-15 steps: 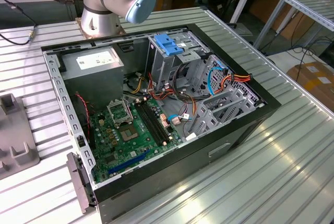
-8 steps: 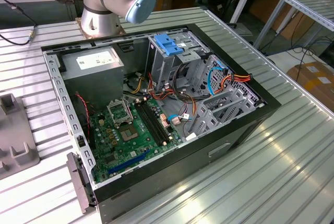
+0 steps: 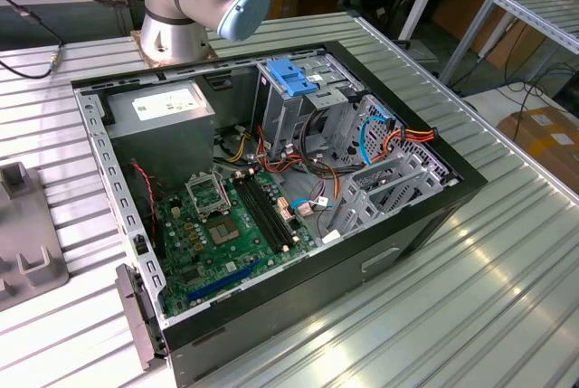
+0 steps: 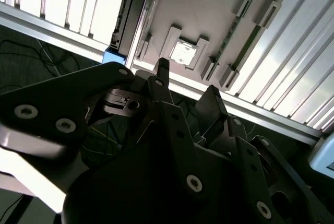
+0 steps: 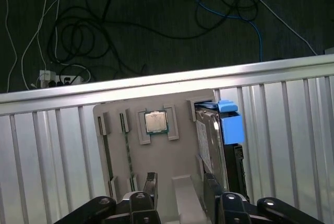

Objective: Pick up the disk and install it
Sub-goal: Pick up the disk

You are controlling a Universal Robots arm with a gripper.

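With the tool (image 5: pixel 181 178) spread apart and empty over the grey tray (image 5: pixel 172 156) on the ribbed surface (image 5: pixel 47 145): best centred across the disk (image 5: pixel 210 132), standing on edge in the slot beside the processor chip (image 5: pixel 155 121), then lowered straight, gripping flat faces squarely, clear of the slot walls.
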